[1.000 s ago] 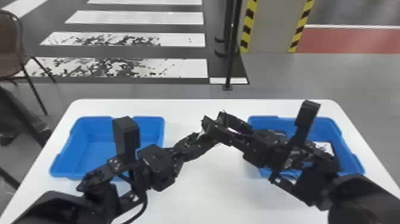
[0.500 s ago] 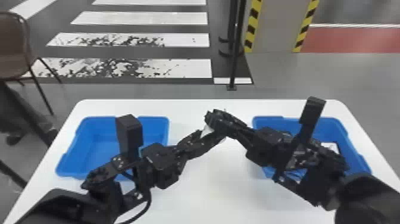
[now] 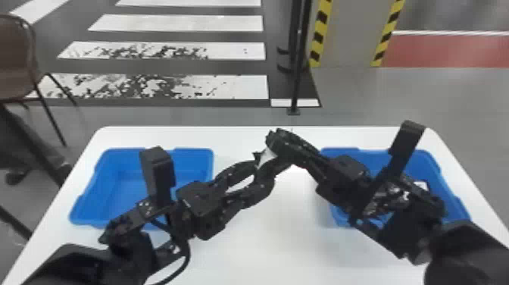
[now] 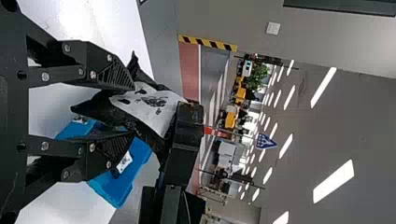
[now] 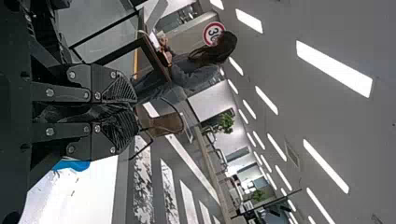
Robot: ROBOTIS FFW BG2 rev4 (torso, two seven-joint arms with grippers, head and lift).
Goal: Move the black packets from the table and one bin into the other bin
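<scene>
Over the table [image 3: 284,235], toward its far edge, the right gripper [image 3: 273,140] is closed on a black packet [image 3: 266,158] with a white label, holding it up clear of the tabletop. Just beside it, over the table's middle, the left gripper [image 3: 261,168] has its two fingers spread well apart, with part of that packet in the gap between them; whether either finger touches it, I cannot tell. On the table's left side sits the left bin [image 3: 89,189], blue and partly behind the left arm. On the table's right side sits the right bin [image 3: 435,163], also blue, with a white-labelled packet [image 3: 420,185] in it, partly covered by the right arm
</scene>
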